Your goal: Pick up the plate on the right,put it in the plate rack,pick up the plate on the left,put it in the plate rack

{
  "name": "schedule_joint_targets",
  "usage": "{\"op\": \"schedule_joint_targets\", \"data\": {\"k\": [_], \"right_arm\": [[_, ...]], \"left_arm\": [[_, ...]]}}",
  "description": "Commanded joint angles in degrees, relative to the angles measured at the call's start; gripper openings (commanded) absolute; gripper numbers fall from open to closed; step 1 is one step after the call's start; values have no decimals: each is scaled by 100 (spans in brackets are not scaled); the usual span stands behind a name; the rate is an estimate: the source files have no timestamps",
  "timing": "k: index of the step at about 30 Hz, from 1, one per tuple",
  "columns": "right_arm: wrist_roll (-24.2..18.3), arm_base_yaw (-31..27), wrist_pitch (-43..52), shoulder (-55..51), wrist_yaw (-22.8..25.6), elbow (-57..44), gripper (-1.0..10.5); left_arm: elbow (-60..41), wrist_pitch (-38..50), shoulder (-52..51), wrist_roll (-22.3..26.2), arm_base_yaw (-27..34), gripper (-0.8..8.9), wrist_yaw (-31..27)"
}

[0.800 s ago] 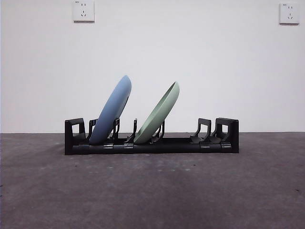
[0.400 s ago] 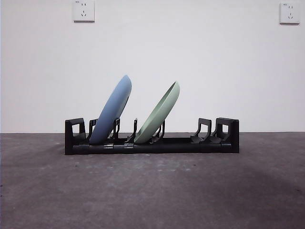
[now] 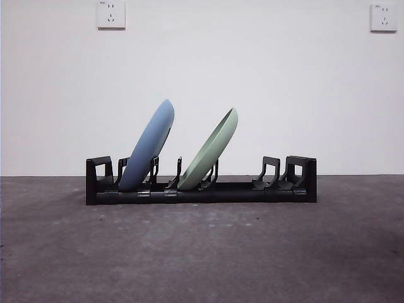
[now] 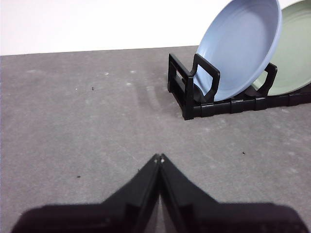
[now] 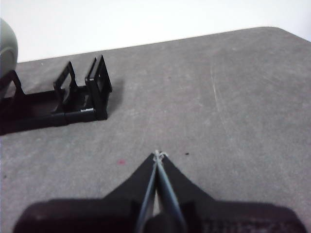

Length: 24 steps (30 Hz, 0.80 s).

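The long black plate rack (image 3: 201, 189) stands across the middle of the grey table. A blue plate (image 3: 148, 146) leans in its left slots and a pale green plate (image 3: 211, 150) leans in the slots beside it, both tilted to the right. In the left wrist view the blue plate (image 4: 240, 48) and the green plate (image 4: 291, 53) sit in the rack (image 4: 194, 92), well away from my left gripper (image 4: 159, 159), which is shut and holds nothing. My right gripper (image 5: 157, 155) is shut too, off the rack's bare right end (image 5: 82, 94). Neither arm shows in the front view.
A white wall with two power sockets (image 3: 111, 14) rises behind the table. The table's far rounded edge (image 5: 272, 29) shows in the right wrist view. The rack's right slots (image 3: 278, 173) hold nothing.
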Motion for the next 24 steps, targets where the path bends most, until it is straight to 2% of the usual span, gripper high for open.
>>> {"op": "schedule_joint_targets", "data": {"k": [1,24], "right_arm": [[136,2,28,-13,15,-55,2],[127,2,26,-4,22,-52,2]], "left_arm": [[-52,35,2,-52,17,-3,-13],[-52,37,48,-52,17,-3,-13]]}}
